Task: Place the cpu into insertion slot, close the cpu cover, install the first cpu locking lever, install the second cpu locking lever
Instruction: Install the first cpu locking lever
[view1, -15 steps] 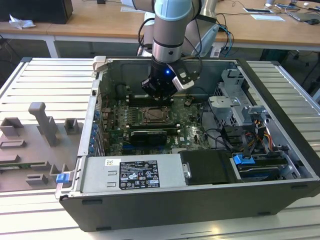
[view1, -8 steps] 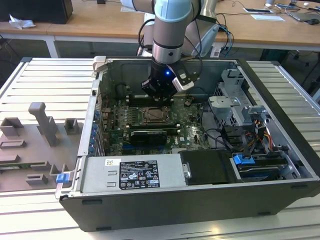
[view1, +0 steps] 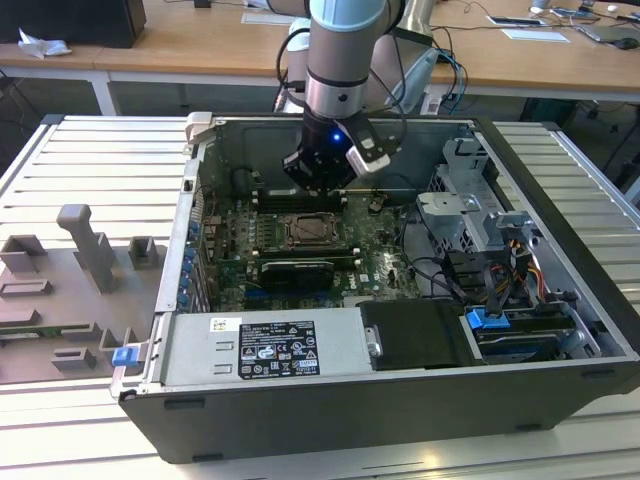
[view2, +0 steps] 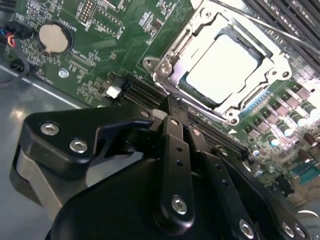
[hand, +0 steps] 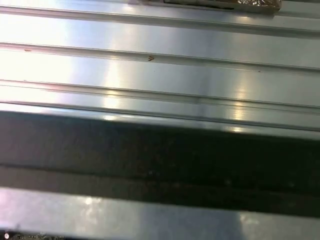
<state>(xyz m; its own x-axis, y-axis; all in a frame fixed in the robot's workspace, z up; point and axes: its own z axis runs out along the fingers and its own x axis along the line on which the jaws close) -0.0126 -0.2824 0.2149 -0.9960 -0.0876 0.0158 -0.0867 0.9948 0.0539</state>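
- The claw (view1: 318, 178) hangs inside the open computer case (view1: 560, 370), low over the green motherboard (view1: 375, 262), just behind the insertion slot (view1: 310, 230) as the exterior view shows it.
- In the second wrist view the claw (view2: 172, 107) has its black fingers (view2: 175, 145) pressed together, with nothing between them; their tip sits just beside the near edge of the socket, and whether it touches the board I cannot tell.
- The cpu (view2: 222, 67) lies flat in the insertion slot (view2: 165, 67), its pale metal face glaring bright.
- The cpu cover (view2: 267, 60) lies down around the cpu, its silvery frame bordering the chip on all visible sides, the chip showing through the window.
- A round coin battery (view2: 52, 37) sits on the motherboard (view2: 125, 30), well apart from the socket.
- A long black card (view1: 292, 271) stands on the board in front of the socket in the exterior view.
- The case rests on a ribbed metal table (view1: 90, 170); grey fixture blocks (view1: 85, 245) stand on it to the exterior view's left.
- The first wrist view shows ribbed metal panels (hand: 160, 80) above a dark band (hand: 160, 155).
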